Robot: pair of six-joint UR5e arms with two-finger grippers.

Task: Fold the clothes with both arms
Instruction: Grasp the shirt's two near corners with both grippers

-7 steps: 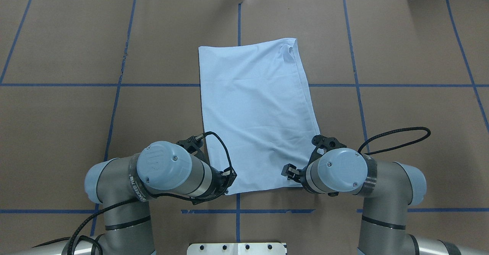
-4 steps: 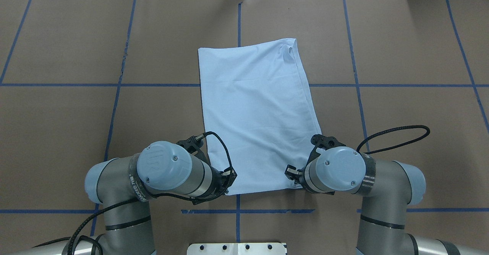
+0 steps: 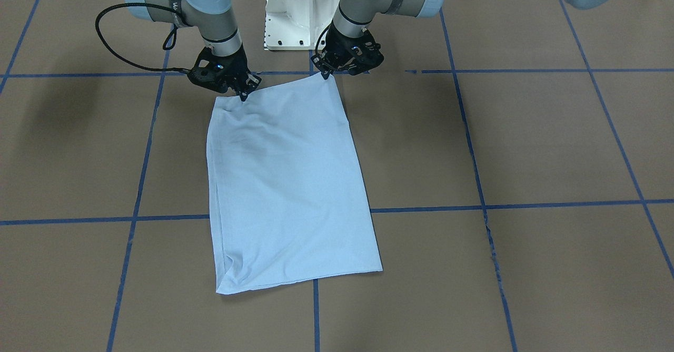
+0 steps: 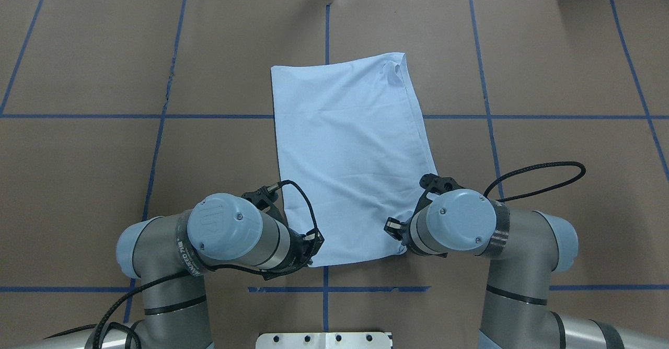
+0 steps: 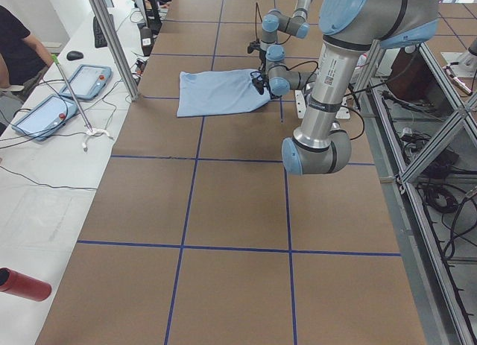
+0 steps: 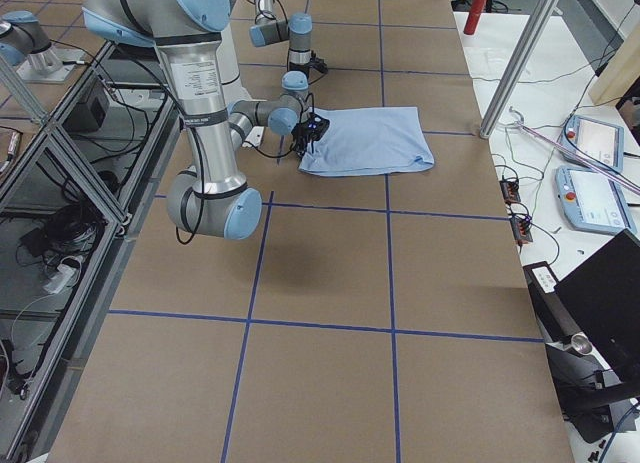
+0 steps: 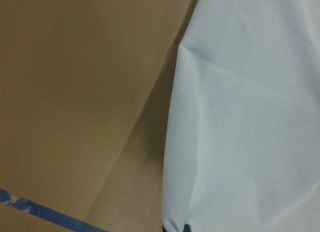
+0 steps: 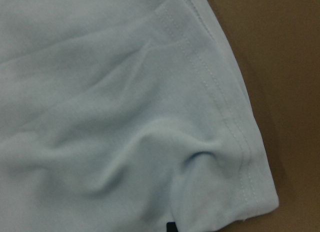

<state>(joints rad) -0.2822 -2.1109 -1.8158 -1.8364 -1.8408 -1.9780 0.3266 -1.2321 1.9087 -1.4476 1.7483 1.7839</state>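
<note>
**Both grippers pinch the shirt's robot-side corners**

The brown paper-covered table (image 4: 78, 182), gridded with blue tape (image 4: 104, 116), holds the light blue T-shirt (image 4: 345, 145), folded into a long rectangle at its centre. Overhead, the grey jointed left arm (image 4: 225, 231) and right arm (image 4: 460, 221) hide their fingertips. The front-facing view shows the black left gripper (image 3: 326, 75) and right gripper (image 3: 244, 96) each closed on a corner. The right wrist view shows the stitched hem (image 8: 215, 91) puckered. A white bench (image 5: 45, 196) flanks the table. Within the last second the right arm drew its corner inward; the left arm is unmoved.
</note>
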